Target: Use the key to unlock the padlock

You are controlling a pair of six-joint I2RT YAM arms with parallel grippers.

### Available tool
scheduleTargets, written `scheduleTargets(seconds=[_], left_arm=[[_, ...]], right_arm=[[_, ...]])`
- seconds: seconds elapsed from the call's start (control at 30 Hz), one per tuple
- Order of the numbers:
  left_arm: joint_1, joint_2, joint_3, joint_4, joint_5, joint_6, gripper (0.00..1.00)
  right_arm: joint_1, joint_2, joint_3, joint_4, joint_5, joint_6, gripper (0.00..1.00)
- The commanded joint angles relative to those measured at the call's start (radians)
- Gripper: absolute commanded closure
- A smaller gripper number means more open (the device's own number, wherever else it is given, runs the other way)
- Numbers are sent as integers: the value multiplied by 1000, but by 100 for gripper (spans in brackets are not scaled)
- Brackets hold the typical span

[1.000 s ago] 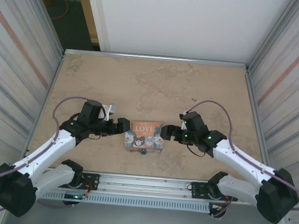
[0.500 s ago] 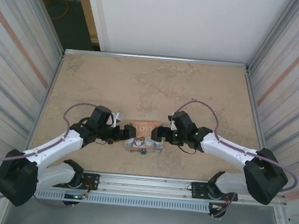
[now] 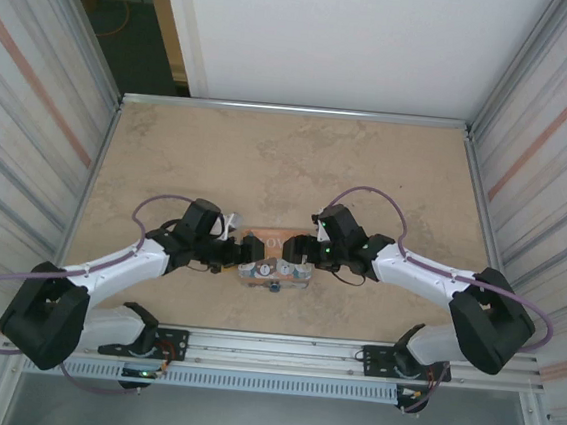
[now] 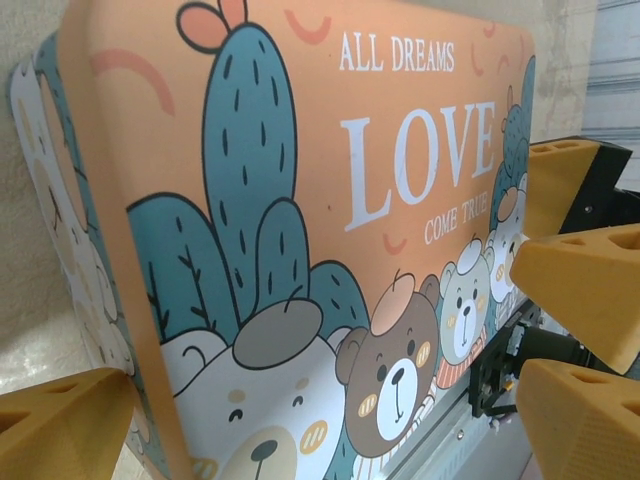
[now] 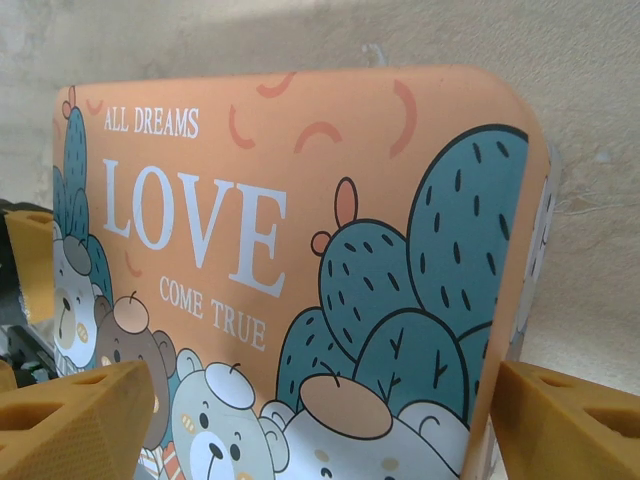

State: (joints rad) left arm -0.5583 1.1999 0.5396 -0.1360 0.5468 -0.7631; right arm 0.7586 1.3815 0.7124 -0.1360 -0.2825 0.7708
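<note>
Beige mottled stone-look counter (image 3: 268,161) carries a rectangular orange-and-teal metal tin (image 3: 274,269), lid printed "LOVE" with cartoon bears and cacti, lying flat. All positions below are referenced to the tin.

White-and-black left arm (image 3: 118,262) reaches in at the tin's left end, white-and-black right arm (image 3: 413,273) at its right end. They face each other across it.

Left tool (image 3: 243,259): jaws apart, straddling the tin's left end, its orange fingers (image 4: 575,425) either side of the lid. Right tool (image 3: 302,254): jaws apart likewise, straddling the right end, orange fingers (image 5: 70,420) flanking the lid. Whether any pad presses on the tin wall: cannot tell.

Tiny dark teal-blue block padlock (image 3: 272,288) with thin metal loop: at the middle of the tin's near long side, touching or just beside it. Too small to read the shackle.

Neither tool holds the key.

Judgement: step in hand is bracing the tin from both ends; unlocking proper not yet begun. Next move calls for one tool to close on the tin and steady it. The other should back off, take up the key and bring it square to the padlock's keyhole. That is fine alignment, with little room beside the tin.
</note>
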Motion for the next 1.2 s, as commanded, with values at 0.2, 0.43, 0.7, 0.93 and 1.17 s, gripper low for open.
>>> scheduleTargets(seconds=[0.2,0.43,0.7,0.93,1.17], left_arm=[[52,80,107,54,0,59,1],[112,175,186,62,44,112,1],[150,294,278,94,77,138,1],[180,411,394,88,100,163,1],[198,503,464,91,112,165,1]], right_arm=[[0,40,76,24,-23,-8,17],[-25,70,109,45,-11,-14,17],[-73,128,162,81,-23,-26,17],[-93,185,207,91,-38,-39,17],[-112,200,214,90,-6,-41,16]])
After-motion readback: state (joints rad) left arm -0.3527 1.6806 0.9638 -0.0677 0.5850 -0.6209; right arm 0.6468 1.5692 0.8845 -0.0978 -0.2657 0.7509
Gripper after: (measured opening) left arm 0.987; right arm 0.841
